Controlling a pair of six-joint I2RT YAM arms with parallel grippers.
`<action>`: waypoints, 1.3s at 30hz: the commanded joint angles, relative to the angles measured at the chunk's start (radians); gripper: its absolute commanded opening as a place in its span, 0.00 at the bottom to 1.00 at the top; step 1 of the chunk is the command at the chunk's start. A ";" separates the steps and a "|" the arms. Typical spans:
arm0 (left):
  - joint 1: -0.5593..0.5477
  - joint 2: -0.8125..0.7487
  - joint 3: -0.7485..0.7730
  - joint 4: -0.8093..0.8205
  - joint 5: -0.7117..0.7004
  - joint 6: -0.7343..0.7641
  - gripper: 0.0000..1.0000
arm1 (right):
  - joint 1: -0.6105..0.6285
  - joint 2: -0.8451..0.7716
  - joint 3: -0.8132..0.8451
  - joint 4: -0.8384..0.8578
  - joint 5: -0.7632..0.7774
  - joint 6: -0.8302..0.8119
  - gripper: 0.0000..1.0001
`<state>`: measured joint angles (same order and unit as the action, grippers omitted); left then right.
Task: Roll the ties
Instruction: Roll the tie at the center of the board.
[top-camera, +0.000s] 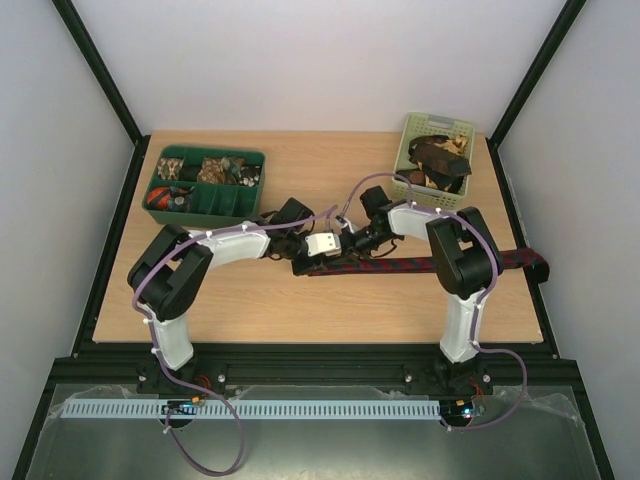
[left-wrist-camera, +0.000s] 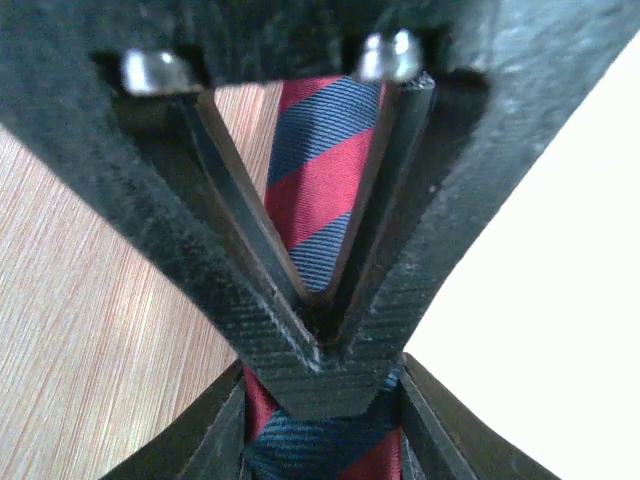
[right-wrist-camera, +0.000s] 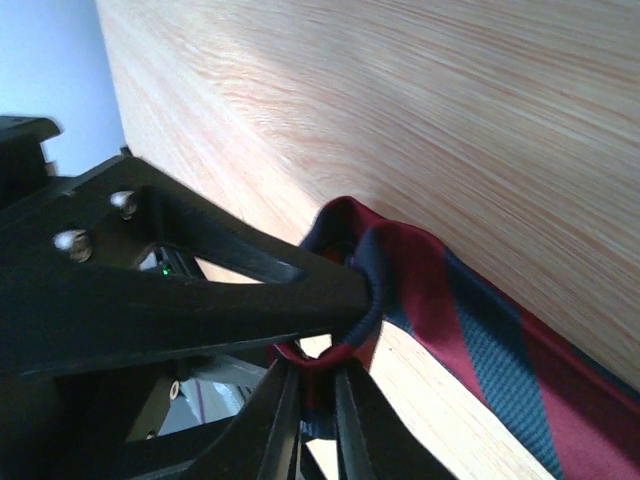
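Left gripper (left-wrist-camera: 315, 300) pinches tie (top-camera: 400, 266), long axis left-right.

The top camera looks down from above the near edge over the whole surface (top-camera: 300, 300). The left wrist camera looks closely along the left end effector (left-wrist-camera: 320, 400), the right wrist camera along the right end effector (right-wrist-camera: 335, 340). All 3 views share the striped tie (top-camera: 400, 266).

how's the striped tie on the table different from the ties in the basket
The striped tie is red and navy; the basket ties look brown and black. The striped tie lies stretched along the table, one end past its right edge; the basket ties sit heaped in the pale green basket. Both are fabric ties.
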<state>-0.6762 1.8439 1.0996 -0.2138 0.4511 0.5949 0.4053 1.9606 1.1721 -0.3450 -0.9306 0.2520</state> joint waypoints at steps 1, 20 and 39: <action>0.000 0.015 0.023 0.015 -0.006 -0.037 0.37 | -0.008 0.019 -0.024 -0.025 0.024 -0.027 0.06; -0.060 0.114 0.031 0.042 -0.122 0.012 0.72 | -0.055 0.052 -0.041 -0.019 0.024 -0.073 0.01; 0.013 0.075 0.035 -0.074 -0.051 0.151 0.40 | -0.055 0.118 -0.041 -0.027 0.090 -0.089 0.01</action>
<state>-0.6968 1.9400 1.1336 -0.2092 0.3813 0.7086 0.3527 2.0281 1.1301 -0.3351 -0.9089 0.1844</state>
